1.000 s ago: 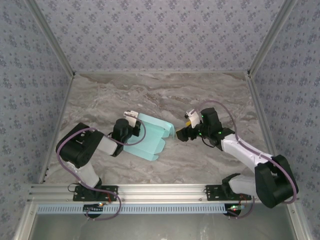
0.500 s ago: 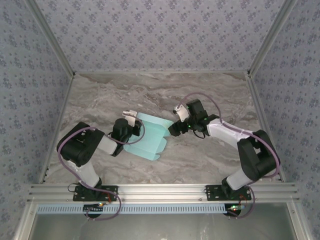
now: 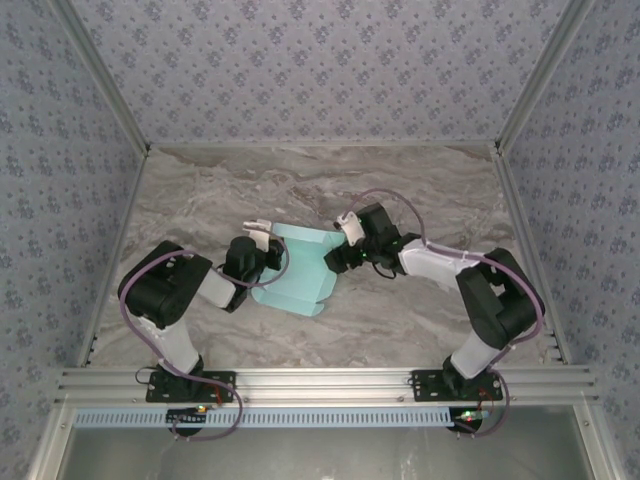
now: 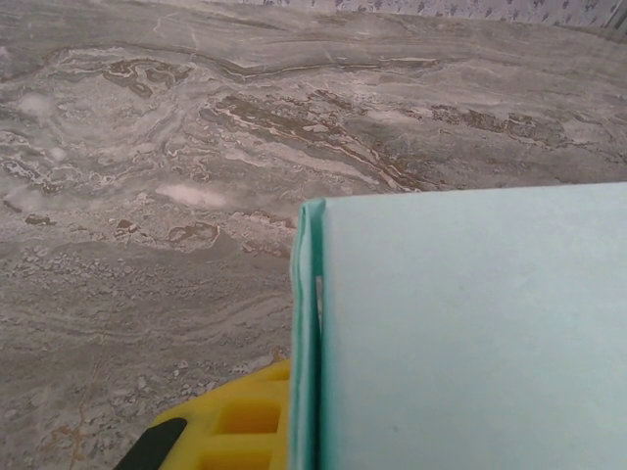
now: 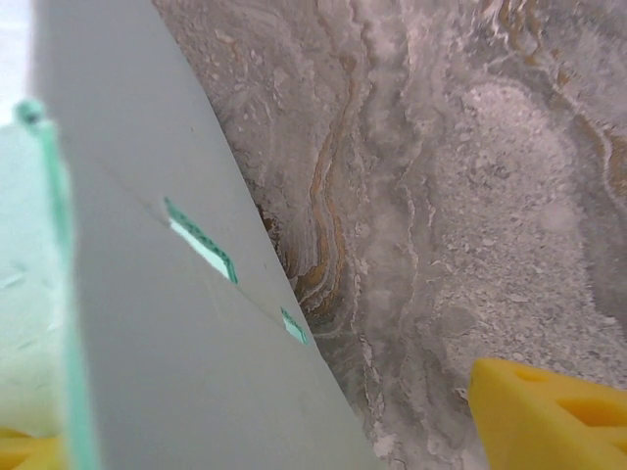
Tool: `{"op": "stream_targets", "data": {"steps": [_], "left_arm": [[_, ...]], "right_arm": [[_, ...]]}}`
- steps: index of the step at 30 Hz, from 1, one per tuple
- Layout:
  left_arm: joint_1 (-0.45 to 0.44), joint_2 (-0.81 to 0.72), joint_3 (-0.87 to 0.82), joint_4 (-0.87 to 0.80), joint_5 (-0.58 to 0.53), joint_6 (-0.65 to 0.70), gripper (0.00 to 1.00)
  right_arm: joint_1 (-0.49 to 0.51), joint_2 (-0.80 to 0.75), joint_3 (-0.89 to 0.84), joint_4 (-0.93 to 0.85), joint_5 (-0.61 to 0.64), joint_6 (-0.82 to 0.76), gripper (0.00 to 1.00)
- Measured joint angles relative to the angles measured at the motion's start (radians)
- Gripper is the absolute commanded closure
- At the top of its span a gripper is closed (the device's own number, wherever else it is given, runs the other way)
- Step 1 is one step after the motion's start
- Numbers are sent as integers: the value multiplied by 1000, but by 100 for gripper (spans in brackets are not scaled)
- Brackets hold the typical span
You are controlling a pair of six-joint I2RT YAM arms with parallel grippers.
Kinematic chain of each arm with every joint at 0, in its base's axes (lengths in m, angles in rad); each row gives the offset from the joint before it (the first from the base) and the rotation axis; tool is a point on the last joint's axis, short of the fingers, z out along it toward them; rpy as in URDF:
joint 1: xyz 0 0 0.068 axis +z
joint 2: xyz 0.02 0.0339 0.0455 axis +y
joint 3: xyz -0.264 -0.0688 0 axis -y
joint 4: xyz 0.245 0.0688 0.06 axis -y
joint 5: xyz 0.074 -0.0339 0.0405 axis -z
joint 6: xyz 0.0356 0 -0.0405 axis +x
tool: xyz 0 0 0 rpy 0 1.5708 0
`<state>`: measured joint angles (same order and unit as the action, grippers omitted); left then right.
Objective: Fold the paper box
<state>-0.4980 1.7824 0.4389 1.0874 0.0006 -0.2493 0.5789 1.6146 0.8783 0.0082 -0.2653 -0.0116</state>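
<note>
I am looking at the paper box (image 3: 298, 272), which is lying on the marble surface (image 3: 420, 190), near the middle and a bit to the left. It is not a real box yet. It is thin blue card, only half folded.

My left gripper (image 3: 260, 262) is pinching the left edge of the card tight. One yellow finger (image 4: 230, 431) is sitting right against the folded edge. My right gripper (image 3: 338, 258) is spread wide at the right side. A raised flap (image 5: 167, 323) is standing between its fingers, but they are not squeezing it.

I am worrying about a few things:
- If I am closing the right gripper crooked, it could squash the flap or crease it in the wrong spot.
- If I am pushing too hard to the left, the card could buckle in the middle or slip out of the left gripper.
- If I am pulling both ways, the thin card could rip at the little slits (image 5: 201, 240).
- The flap could also slide out and flop back down.
</note>
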Motion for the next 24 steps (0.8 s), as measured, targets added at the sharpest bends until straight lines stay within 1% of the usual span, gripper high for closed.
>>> {"op": "stream_targets", "data": {"steps": [5,9,11,14,16,18,21,24], "left_arm": [[10,-14,24,-59,23,-41,100],[16,-50,62,-177,56,-73,100],[16,-73,73,-228,73,-86,100],[16,-100,79,-280,95,-100,100],[21,-106,80,-301,108,-111,100],[29,-107,81,-319,123,-126,100],[45,-107,90,-348,154,-154,100],[53,-107,102,-373,183,-174,100]], "right_arm": [[-14,-178,-77,-10,-36,-38,16],[-53,-325,-145,-8,-89,-87,16],[-97,-380,-173,-14,-159,-109,16],[-150,-428,-184,-34,-302,-140,16],[-162,-458,-195,-28,-343,-146,16],[-172,-483,-210,-9,-335,-146,17],[-219,-491,-230,37,-299,-142,18],[-249,-453,-227,64,-301,-146,25]]}}
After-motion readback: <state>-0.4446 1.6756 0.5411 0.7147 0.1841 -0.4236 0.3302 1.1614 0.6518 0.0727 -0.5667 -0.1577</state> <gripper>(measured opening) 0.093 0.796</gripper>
